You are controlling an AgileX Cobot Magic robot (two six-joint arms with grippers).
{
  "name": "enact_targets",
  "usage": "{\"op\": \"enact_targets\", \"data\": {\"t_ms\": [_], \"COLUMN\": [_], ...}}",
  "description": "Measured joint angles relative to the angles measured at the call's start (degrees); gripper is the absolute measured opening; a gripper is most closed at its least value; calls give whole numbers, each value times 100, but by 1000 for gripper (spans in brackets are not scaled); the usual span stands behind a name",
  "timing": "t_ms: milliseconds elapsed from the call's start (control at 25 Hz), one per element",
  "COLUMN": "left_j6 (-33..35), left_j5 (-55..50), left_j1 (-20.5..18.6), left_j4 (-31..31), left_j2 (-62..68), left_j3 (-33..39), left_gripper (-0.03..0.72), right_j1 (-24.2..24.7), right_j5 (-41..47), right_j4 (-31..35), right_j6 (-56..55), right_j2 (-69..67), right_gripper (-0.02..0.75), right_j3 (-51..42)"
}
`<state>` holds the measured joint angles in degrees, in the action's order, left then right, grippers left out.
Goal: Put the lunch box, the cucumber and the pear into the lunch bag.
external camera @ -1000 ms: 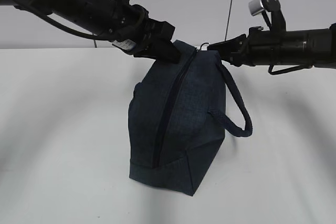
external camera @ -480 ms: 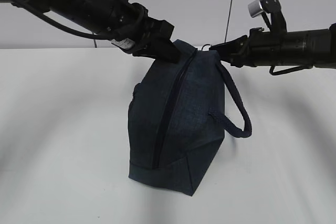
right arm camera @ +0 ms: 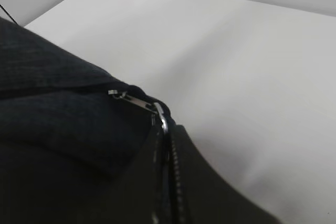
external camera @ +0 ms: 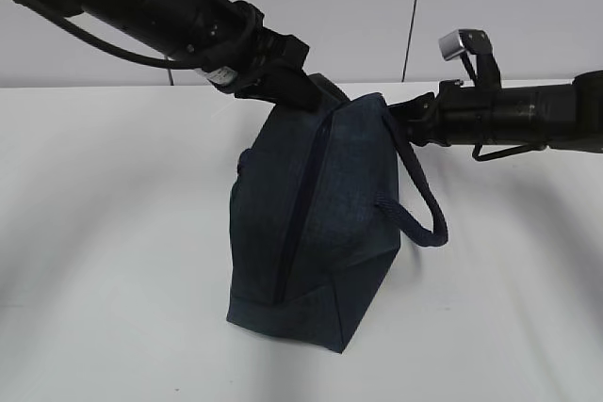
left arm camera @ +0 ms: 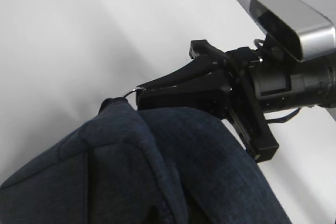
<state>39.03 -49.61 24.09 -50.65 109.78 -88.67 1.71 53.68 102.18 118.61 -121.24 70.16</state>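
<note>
Reaching in from both sides, we pinch the lunch bag (external camera: pixel 316 223): left gripper (external camera: pixel 300 96) clamps its top fabric, right gripper (external camera: pixel 400 110) apparently closed on the zipper pull (right arm camera: pixel 157 109).

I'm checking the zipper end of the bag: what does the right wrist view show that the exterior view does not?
Only the right wrist view shows the metal zipper pull up close, lying at the top end of the zipper teeth.

Only the exterior view shows the whole lunch bag standing on the white table, its strap handle hanging to the right, the left gripper clamped on the bag's top and the right gripper at its upper right corner.

Both show the bag's dark navy fabric and the table.
</note>
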Motion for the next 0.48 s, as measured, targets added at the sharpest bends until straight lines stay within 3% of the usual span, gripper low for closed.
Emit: {"op": "enact_targets", "data": {"t_ms": [480], "left_j6": [119], "left_j5": [-215], "left_j1": [0], "left_j4": [11], "left_j2": [-35], "left_j3": [5], "left_gripper": [31], "right_j1": [74], "right_j5": [315], "right_j4": [-69], "right_j6": [-158], "right_j2": [-96], "right_gripper": [0], "right_j3": [216]}}
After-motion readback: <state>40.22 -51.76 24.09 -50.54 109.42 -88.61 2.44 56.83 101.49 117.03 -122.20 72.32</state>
